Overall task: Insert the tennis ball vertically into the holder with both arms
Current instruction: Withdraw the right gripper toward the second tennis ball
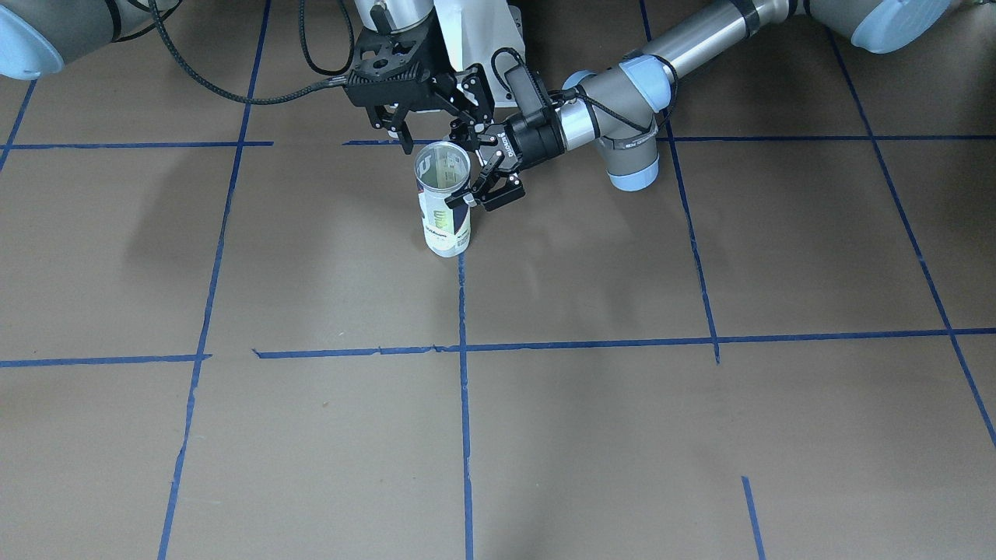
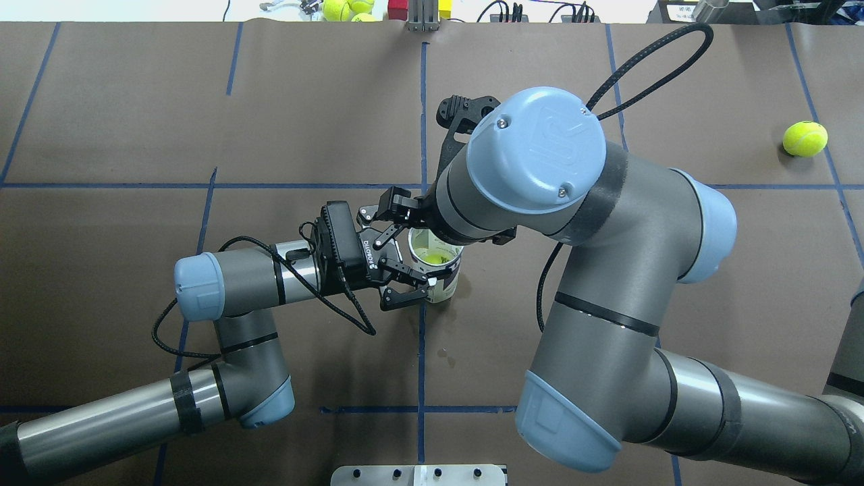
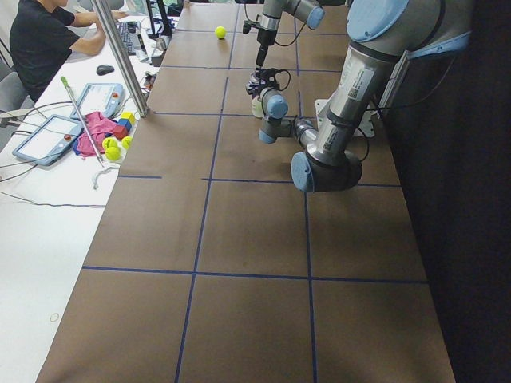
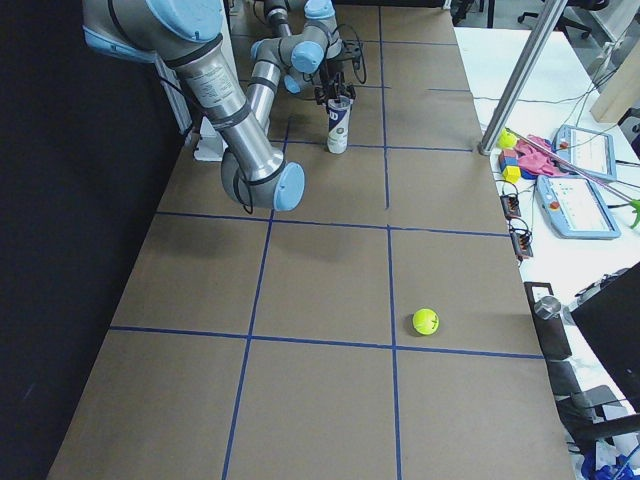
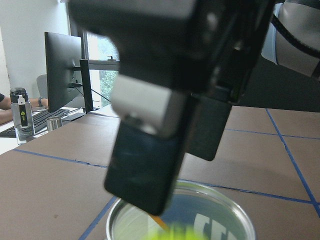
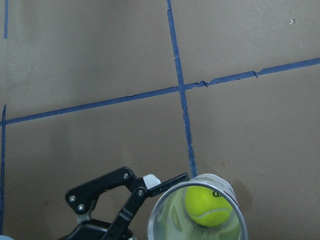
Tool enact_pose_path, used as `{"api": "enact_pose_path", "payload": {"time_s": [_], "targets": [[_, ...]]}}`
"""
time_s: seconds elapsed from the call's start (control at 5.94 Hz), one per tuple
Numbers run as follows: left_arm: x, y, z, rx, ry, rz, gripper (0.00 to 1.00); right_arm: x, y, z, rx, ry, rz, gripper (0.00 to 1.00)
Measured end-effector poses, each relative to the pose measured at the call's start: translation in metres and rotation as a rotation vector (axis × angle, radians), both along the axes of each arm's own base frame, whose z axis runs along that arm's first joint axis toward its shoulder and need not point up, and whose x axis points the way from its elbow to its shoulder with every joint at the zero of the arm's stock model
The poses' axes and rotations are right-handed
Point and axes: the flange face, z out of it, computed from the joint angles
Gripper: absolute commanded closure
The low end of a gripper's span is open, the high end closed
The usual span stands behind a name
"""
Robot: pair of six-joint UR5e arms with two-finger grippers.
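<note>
Found fuzzy yellow-green tennis ball (image 6: 205, 205) inside upright clear plastic can (image 1: 445, 222) | pinching can with left claw (image 2: 417, 251) | holding right claw (image 1: 424, 132) spread above it

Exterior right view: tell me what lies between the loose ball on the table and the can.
Only bare brown table crossed by blue tape lines separates the loose ball from the can, as the exterior right view shows.

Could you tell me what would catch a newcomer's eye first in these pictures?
The upright tennis-ball can near the table's middle, clasped high up by the left gripper, with a yellow-green tennis ball already inside. The right arm's big wrist looms directly over it in the overhead view. A second ball lies alone far off on the robot's right.
</note>
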Motion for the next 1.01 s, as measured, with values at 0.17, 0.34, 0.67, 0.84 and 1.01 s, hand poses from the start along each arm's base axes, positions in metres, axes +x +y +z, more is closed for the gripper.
{"api": "enact_pose_path", "payload": {"time_s": [0.17, 0.34, 0.67, 0.84, 1.01], "targets": [[0.0, 0.0, 0.0, 0.0, 0.0, 0.0, 0.18, 0.018, -0.007, 0.005, -0.011, 0.013, 0.016, 0.01], [0.0, 0.0, 0.0, 0.0, 0.0, 0.0, 0.18, 0.053, -0.024, 0.031, -0.032, 0.065, 0.024, 0.01], [-0.002, 0.0, 0.004, -0.001, 0.002, -0.001, 0.17, 0.153, -0.097, 0.171, 0.007, 0.315, -0.059, 0.01], [-0.003, 0.0, 0.005, 0.0, 0.005, 0.0, 0.17, 0.207, -0.155, 0.251, 0.006, 0.381, -0.11, 0.01], [-0.003, 0.0, 0.006, -0.001, 0.005, 0.0, 0.16, 0.267, -0.221, 0.336, 0.023, 0.35, -0.134, 0.01]]}}
